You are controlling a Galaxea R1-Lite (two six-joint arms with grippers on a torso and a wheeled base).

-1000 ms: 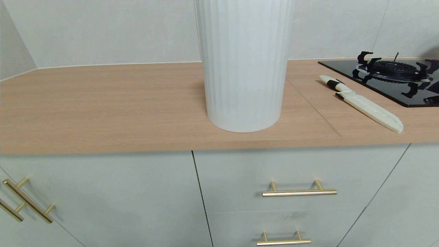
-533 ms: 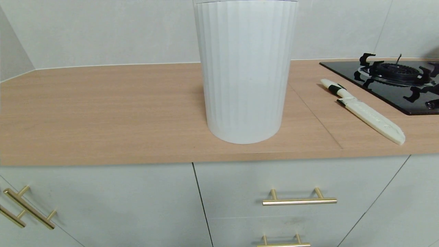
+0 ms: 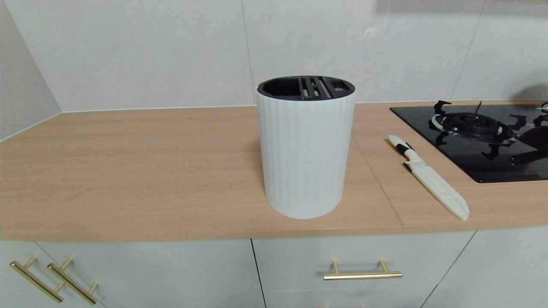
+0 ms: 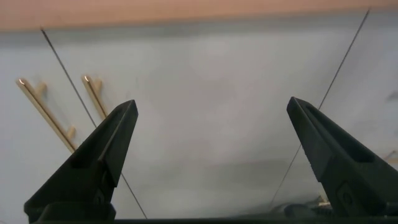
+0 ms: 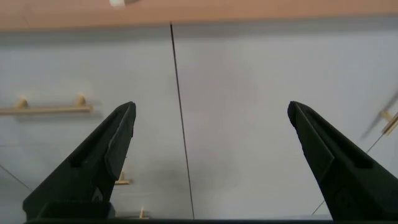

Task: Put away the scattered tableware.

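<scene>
A white ribbed knife holder (image 3: pixel 305 147) with a black slotted top stands upright near the front edge of the wooden counter (image 3: pixel 128 171). To its right a cream knife (image 3: pixel 428 179) with a black band on its handle lies flat on the counter, blade tip toward the front edge. My left gripper (image 4: pixel 211 109) hangs open below counter height, facing the pale cabinet fronts (image 4: pixel 211 93). My right gripper (image 5: pixel 211 112) is open too, facing cabinet doors (image 5: pixel 261 93) under the counter, with the knife's tip (image 5: pixel 117 2) just showing above the edge.
A black glass hob (image 3: pixel 479 141) with a burner grate sits at the counter's right end, close behind the knife. Brass handles (image 3: pixel 361 273) stick out from the drawers below. Grey tiled wall (image 3: pixel 150 51) backs the counter; bare wood stretches left of the holder.
The whole head view has shifted: the camera has risen and drawn back, so the holder's slotted top now shows. Holder and knife lie where they were on the counter.
</scene>
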